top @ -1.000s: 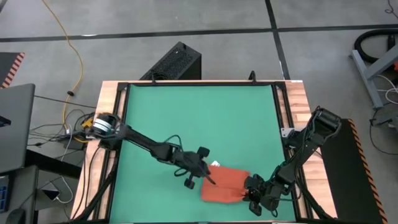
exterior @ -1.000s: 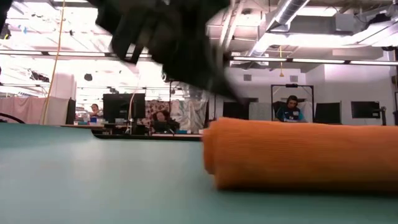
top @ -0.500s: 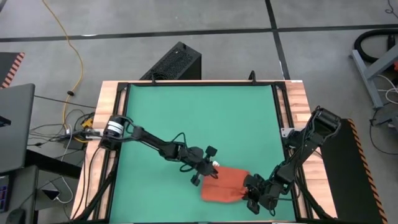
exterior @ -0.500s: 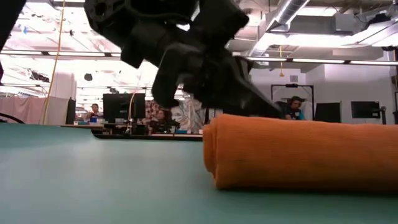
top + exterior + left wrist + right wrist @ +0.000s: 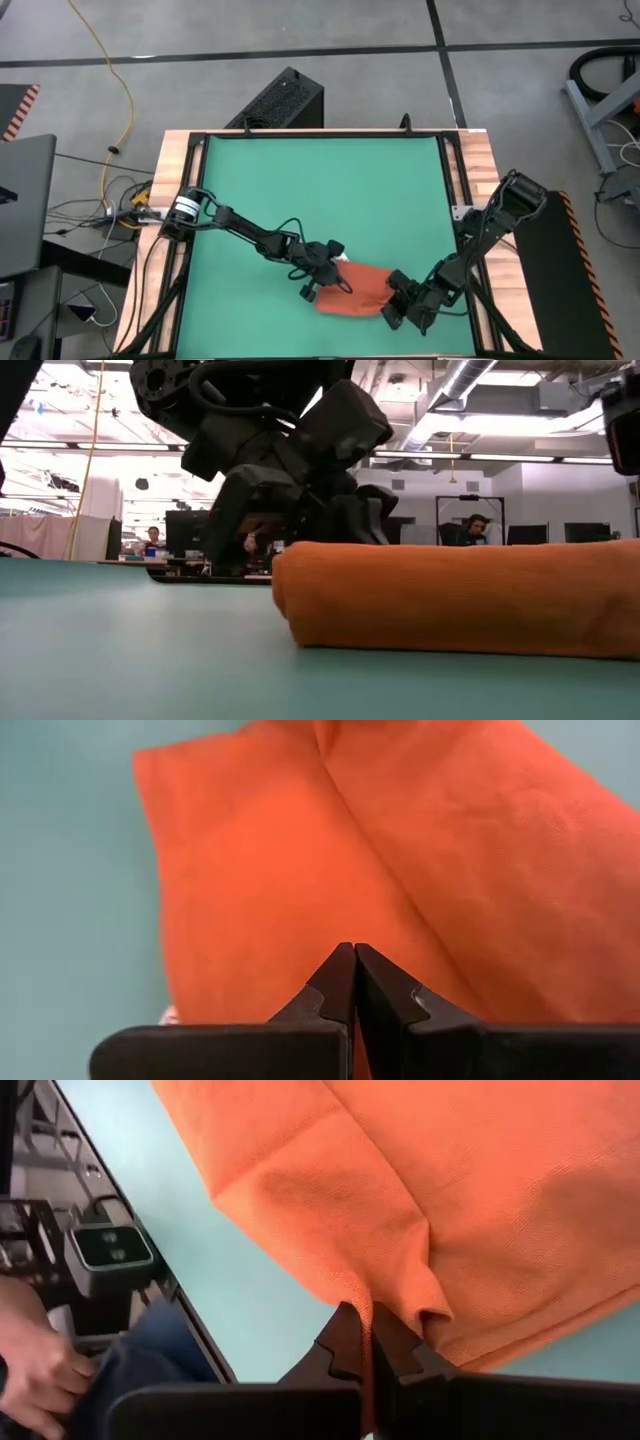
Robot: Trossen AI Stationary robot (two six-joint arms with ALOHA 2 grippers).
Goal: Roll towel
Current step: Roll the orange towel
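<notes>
The rust towel (image 5: 352, 291) is lying partly rolled, being pinched by the right gripper (image 5: 397, 313) while the left gripper (image 5: 335, 283), fingers closed empty, is resting on it.

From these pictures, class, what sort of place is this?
Probably a robotics lab or workshop: two robot arms at a green table, rows of monitors with seated people behind, and bare ceiling ducts overhead.

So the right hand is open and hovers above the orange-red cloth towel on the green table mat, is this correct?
Not quite. The right hand is shut, pinching a fold of the orange-red cloth towel at its edge, as the right wrist view shows. The towel does lie on the green table mat.
</notes>
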